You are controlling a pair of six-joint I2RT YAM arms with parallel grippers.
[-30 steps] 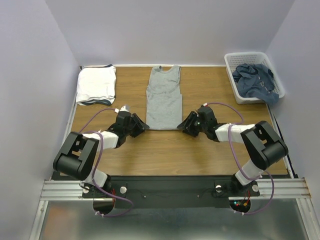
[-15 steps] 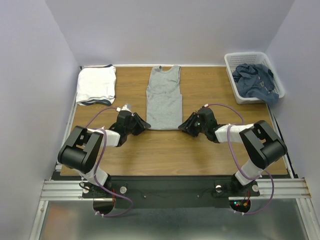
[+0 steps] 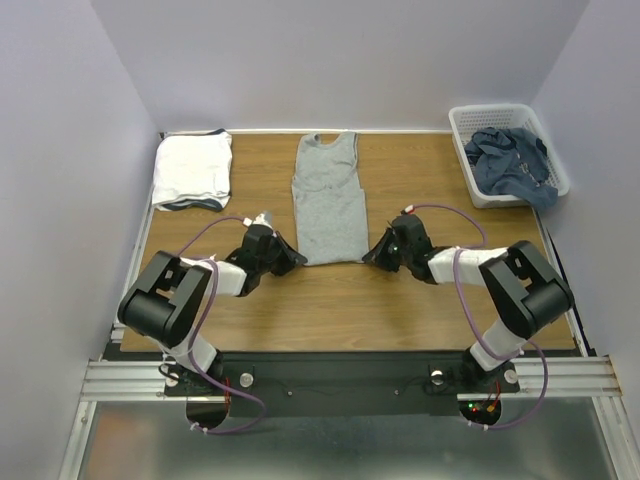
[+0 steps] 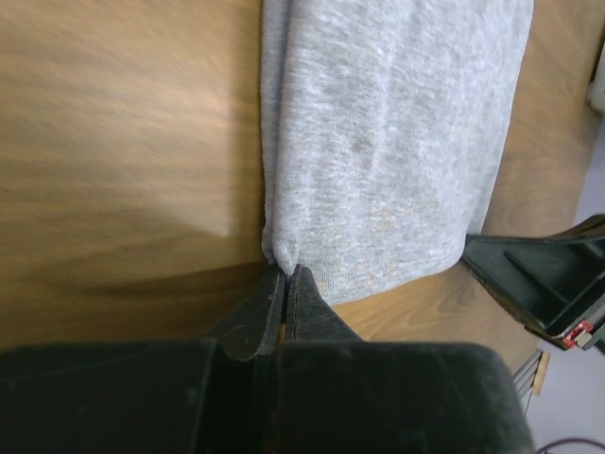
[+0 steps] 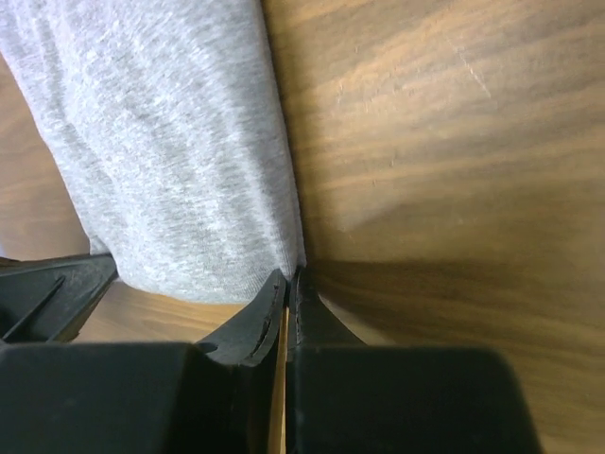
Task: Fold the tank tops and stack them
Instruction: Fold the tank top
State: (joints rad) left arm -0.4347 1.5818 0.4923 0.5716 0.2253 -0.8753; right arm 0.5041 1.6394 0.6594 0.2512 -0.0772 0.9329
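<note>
A heather grey tank top (image 3: 328,200) lies flat and lengthwise in the middle of the table, straps toward the back wall. My left gripper (image 3: 296,258) is shut on its near left hem corner. The left wrist view shows the jaws (image 4: 285,272) pinched together on the grey cloth (image 4: 388,142). My right gripper (image 3: 368,254) is shut on the near right hem corner. Seen from the right wrist, its fingertips (image 5: 293,276) close on the edge of the fabric (image 5: 170,142). A folded white tank top (image 3: 190,170) rests at the back left.
A white lattice basket (image 3: 480,185) stands at the back right with dusty blue garments (image 3: 512,162) in it. Bare wooden tabletop (image 3: 340,300) lies between the hem and the arm bases. Purple walls enclose the table on three sides.
Both grippers went from open to shut, the left sliding inward, on the grey tank top's near hem corners. The hem now sits between them.
</note>
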